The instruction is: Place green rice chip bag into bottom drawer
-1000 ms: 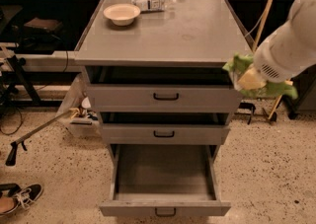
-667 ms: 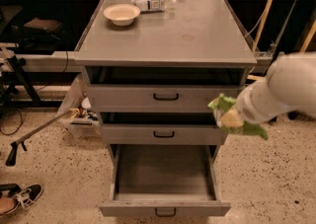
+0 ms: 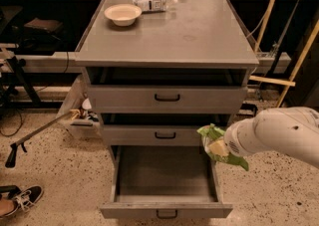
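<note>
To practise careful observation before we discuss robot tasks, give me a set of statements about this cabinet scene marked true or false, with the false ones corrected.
1. The bottom drawer is pulled open. True.
2. The green rice chip bag lies inside the bottom drawer. False: the end effector holds it in the air by the drawer's right side.
3. A bowl sits on the cabinet top. True.
4. The water bottle stands upright. False: it lies on its side next to the bowl.
5. The end effector is over the cabinet top. False: it is low, at the front right of the cabinet.
</note>
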Available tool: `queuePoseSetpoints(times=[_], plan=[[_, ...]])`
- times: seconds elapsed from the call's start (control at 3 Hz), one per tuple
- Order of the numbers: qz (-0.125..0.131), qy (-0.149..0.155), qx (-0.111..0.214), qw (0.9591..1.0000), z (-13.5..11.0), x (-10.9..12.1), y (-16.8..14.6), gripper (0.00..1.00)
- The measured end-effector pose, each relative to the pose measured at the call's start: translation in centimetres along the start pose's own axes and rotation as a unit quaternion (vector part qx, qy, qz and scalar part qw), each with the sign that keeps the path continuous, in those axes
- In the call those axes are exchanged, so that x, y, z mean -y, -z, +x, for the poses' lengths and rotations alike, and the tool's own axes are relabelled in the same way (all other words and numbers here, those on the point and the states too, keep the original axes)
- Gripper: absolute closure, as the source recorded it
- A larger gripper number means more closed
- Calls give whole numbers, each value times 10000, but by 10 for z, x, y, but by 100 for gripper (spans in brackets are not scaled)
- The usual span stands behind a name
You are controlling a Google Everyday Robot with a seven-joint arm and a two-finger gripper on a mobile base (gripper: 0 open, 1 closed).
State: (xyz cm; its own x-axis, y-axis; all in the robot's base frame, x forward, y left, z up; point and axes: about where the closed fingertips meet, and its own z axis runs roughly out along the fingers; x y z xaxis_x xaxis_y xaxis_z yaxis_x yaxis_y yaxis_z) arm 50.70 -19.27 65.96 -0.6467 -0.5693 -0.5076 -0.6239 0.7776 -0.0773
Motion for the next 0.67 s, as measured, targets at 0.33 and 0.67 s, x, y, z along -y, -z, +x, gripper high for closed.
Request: queuePoseSetpoints(times=[0.33, 0.67], plan=[[-221, -154, -94, 9996, 25, -8, -47, 100], [-430, -403, 26, 9983, 69, -11, -122, 100]])
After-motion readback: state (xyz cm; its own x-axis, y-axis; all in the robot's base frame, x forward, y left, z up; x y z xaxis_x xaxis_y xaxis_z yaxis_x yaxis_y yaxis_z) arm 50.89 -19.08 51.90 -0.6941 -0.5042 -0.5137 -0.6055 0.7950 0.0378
